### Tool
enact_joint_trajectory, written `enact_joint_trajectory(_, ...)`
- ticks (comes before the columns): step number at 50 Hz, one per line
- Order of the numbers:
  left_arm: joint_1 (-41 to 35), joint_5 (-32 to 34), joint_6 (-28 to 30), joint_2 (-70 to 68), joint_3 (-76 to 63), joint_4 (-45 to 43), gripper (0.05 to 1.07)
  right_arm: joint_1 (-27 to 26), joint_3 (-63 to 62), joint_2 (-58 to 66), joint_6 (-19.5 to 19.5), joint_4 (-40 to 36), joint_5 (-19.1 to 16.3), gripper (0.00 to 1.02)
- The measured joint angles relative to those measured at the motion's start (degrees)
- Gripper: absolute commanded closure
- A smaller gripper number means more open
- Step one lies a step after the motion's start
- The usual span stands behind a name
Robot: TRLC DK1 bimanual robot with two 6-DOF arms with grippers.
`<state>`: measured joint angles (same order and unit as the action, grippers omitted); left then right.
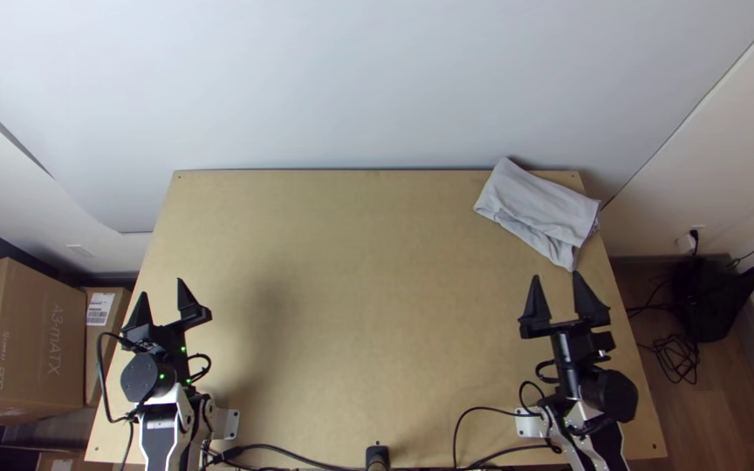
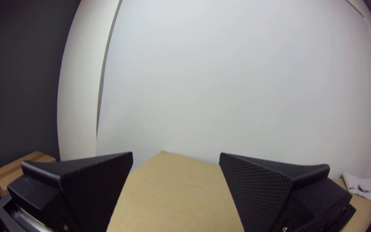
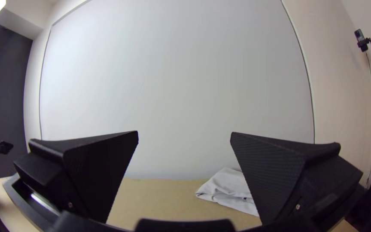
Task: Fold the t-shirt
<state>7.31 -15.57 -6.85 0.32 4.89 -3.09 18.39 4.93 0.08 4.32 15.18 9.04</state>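
Light wooden surface (image 1: 368, 262): folded grey t-shirt (image 1: 536, 208) at two o'clock; left end effector (image 1: 162, 288) at nine o'clock, right end effector (image 1: 556, 276) at three, each with fingers apart.

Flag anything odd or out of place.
Shirt lies folded but askew, layers uneven, at the far right corner of the table; I'd expect it nearer the middle for folding. No spill or damage visible.

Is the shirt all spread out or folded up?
Folded up: the grey t-shirt lies in overlapping layers near the far right corner of the table.
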Motion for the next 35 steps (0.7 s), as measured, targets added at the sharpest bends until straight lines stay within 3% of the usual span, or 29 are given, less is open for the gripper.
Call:
enact_joint_trajectory(5,-0.68,0.33,0.02,0.11,-2.43,-0.81,0.1,0.7,-3.37,-0.04,-2.91,0.07,-0.85,0.03)
enact_joint_trajectory(16,-0.66,0.42,-0.63,0.0,-2.43,-0.46,0.1,1.49,-4.24,0.02,-4.22,-13.27,-1.27,0.03)
enact_joint_trajectory(35,-0.37,0.44,-0.63,0.0,-2.43,-0.46,0.1,0.96,-4.24,0.0,-4.39,-13.57,-1.55,0.03)
